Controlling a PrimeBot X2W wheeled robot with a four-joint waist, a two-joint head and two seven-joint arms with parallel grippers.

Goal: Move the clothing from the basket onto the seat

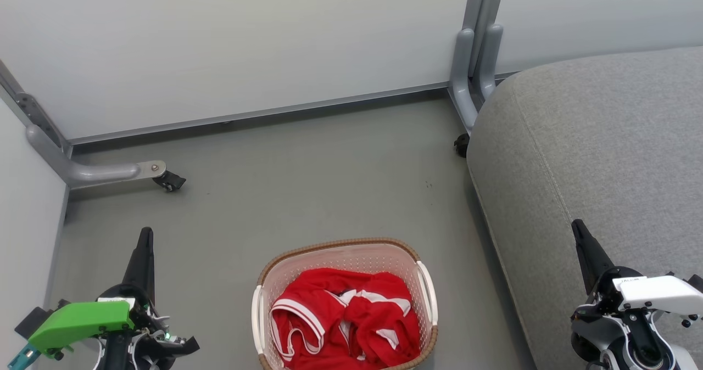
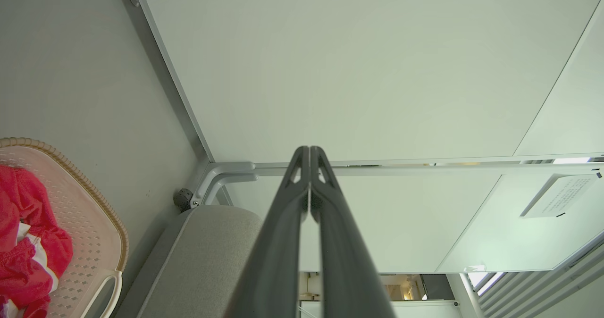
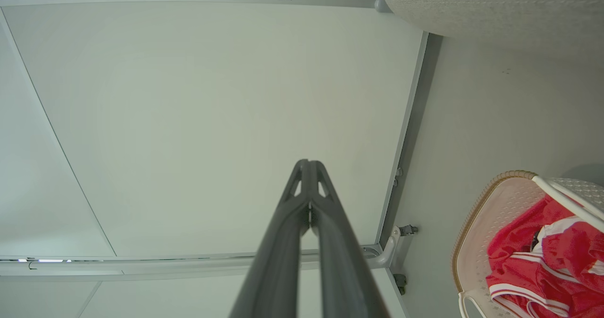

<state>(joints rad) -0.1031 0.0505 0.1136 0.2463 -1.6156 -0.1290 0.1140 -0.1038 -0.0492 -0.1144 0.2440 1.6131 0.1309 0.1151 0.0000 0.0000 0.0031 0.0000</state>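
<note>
Crumpled red clothing [image 1: 343, 320] with white trim fills the cream basket [image 1: 262, 282], which stands on the grey floor at the bottom centre of the head view. The grey seat [image 1: 593, 139] lies to its right. My left gripper [image 1: 145, 233] is shut and empty, low on the left, well apart from the basket. Over the seat's front part, my right gripper [image 1: 576, 226] is shut too, holding nothing. The left wrist view has the clothing [image 2: 23, 242], the basket [image 2: 85, 242] and the seat [image 2: 212, 252] at its lower left. In the right wrist view the basket [image 3: 490, 233] and clothing [image 3: 542, 261] sit at the lower right.
White partition panels [image 1: 230, 46] on grey metal legs [image 1: 99, 171] with castors [image 1: 170, 181] wall in the back and left. Another leg [image 1: 467, 73] stands at the seat's far corner. Open grey floor [image 1: 318, 183] stretches between basket and panels.
</note>
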